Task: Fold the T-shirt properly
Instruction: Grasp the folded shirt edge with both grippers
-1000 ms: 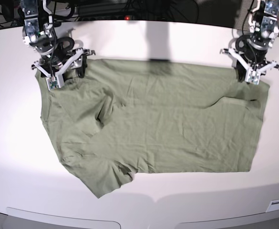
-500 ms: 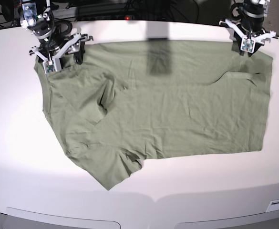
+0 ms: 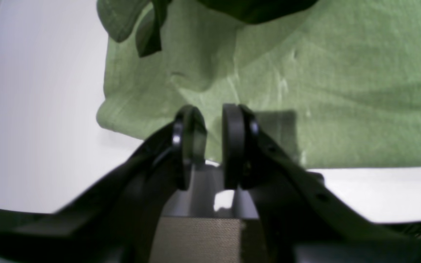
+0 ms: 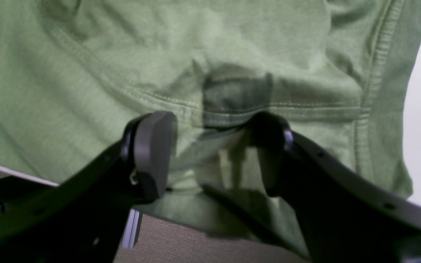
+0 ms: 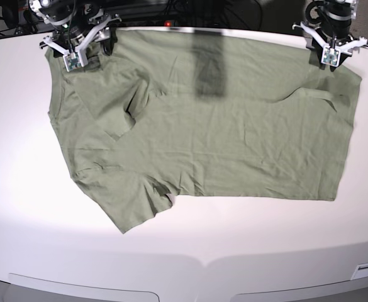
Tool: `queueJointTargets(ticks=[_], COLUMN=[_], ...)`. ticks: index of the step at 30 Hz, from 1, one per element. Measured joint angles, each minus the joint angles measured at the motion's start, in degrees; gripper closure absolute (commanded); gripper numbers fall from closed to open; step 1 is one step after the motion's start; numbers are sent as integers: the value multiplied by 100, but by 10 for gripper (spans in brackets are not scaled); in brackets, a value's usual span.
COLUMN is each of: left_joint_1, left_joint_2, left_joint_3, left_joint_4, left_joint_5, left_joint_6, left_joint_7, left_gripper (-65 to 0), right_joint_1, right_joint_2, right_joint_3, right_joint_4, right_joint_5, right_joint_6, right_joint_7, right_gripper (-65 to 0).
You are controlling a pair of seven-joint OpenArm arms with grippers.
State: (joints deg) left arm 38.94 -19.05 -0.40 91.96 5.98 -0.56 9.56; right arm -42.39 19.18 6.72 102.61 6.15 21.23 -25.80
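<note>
Left fingers [image 3: 210, 146] — narrow gap between the pads, the T-shirt [image 5: 202, 126] edge passing into it; I judge a pinch on the hem corner, upper right of the base view.

Right fingers [image 4: 210, 153] — set wide, fabric bunched between them near a stitched seam; whether they truly grip it I cannot tell. Upper left of the base view.

Change — over the last second both arms have carried the far edge toward the top of the frame, and the shirt has slid up the bench [image 5: 20, 220], lying flatter.

Meaning, in my judgement: spreading, not yet folding.

Writing, brands, labels: none legible.
</note>
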Motion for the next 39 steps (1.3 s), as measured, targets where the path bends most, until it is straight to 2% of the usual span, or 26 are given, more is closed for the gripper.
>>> queueJointTargets(ticks=[6, 10, 21, 27, 32, 39], left_joint_1=[50, 142, -184, -197, -190, -146], left_joint_2=[0, 2, 17, 17, 17, 17], left_joint_3=[0, 2, 26, 39, 46, 46], left_joint_4=[332, 505, 616, 909, 944, 1285], left_joint_5=[2, -35, -94, -107, 483, 599], left_joint_6=[-44, -87, -254, -289, -308, -76], left_joint_7=[564, 461, 815, 1279, 1316, 1471], left_gripper=[-146, -146, -146, -146, -146, -146], right_joint_1=[149, 306, 424, 448, 474, 592], right_joint_2=[0, -2, 0, 0, 0, 0], right_joint_3=[0, 0, 0, 0, 0, 0], right_joint_4=[26, 157, 629, 802, 802, 802], right_joint_5=[-2, -68, -142, -133, -136, -133], right_joint_6=[4, 0, -107, -105, -105, -107], right_joint_7=[-173, -424, -868, -881, -881, -883], right_gripper=[-365, -365, -365, -365, -365, -365])
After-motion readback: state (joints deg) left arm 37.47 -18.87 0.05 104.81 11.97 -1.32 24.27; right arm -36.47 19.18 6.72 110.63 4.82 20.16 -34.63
